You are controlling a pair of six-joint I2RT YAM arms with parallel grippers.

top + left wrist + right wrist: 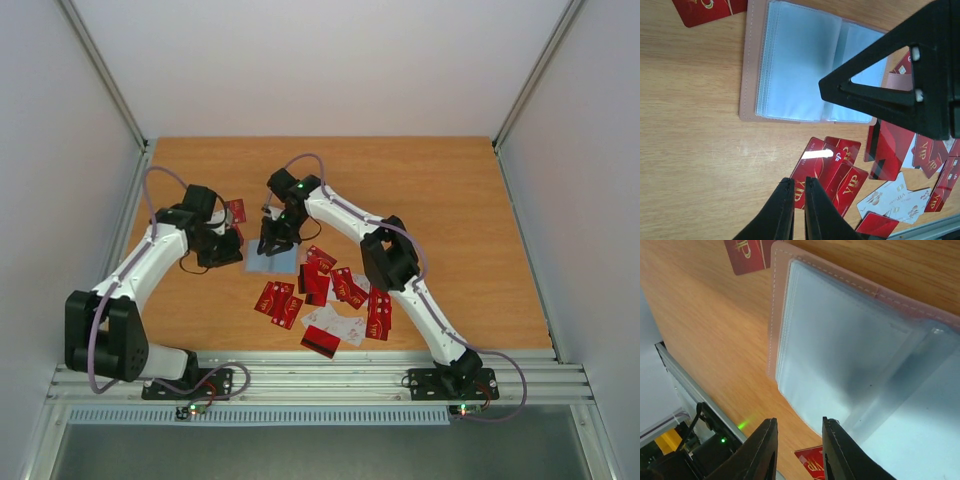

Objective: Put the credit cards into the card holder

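Overhead, the right hand [272, 242] covers part of the card holder [282, 264]; markings on the credit cards [345, 290] are unreadably small.

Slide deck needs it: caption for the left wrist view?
Open card holder on the table, red credit cards scattered beside it, left fingers nearly closed and empty, right fingers over the holder.

Gold "VIP" lettering stands on the red credit cards [852, 181]; nothing else legible.

glossy credit cards [827, 170], wood-grain table [690, 150]
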